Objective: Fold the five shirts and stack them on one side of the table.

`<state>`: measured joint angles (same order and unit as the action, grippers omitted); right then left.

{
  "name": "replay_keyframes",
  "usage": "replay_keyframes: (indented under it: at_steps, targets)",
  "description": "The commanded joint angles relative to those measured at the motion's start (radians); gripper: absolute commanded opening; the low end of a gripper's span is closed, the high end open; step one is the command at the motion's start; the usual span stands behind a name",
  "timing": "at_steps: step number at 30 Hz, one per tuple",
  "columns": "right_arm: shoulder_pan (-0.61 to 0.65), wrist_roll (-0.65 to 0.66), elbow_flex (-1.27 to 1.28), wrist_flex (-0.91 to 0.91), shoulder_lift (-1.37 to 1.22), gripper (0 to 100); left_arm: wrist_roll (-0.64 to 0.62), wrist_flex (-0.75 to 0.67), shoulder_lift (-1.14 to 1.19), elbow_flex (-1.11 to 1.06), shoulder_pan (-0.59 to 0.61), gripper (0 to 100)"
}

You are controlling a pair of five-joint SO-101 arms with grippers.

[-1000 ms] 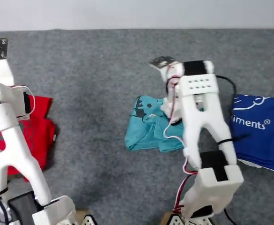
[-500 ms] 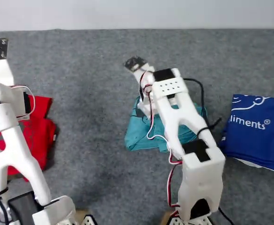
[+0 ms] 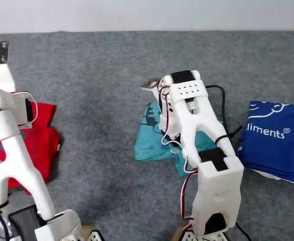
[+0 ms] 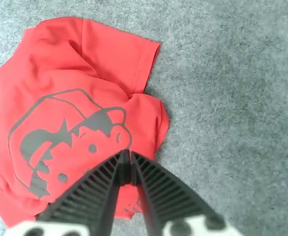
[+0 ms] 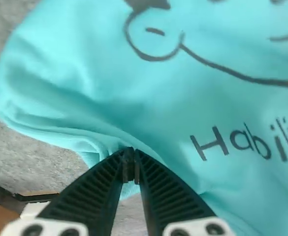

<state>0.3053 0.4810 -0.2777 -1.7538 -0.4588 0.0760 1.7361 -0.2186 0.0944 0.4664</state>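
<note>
Right wrist view shows my right gripper (image 5: 129,167) with tips together above the teal shirt (image 5: 183,88), and my left gripper (image 4: 125,167), closed too, is above the red shirt (image 4: 60,98), 9 o'clock from the teal one.

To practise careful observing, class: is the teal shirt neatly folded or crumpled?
Crumpled. The teal shirt lies in an uneven, wrinkled bunch on the table, with ragged edges rather than straight folds.
</note>
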Motion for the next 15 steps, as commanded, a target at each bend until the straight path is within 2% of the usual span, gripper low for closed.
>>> replay_keyframes:
  at_steps: [1,7,15]
  targets:
    - [-0.002,0.003,-0.069,0.051,0.074,1.2,0.005,0.000,-0.040,0.004,0.005,1]
    - [-0.002,-0.028,-0.075,0.371,0.035,0.9,0.005,0.000,-0.040,0.004,0.005,1]
    - [0.041,-0.028,-0.123,0.610,-0.168,0.9,0.005,0.002,-0.041,0.004,0.005,1]
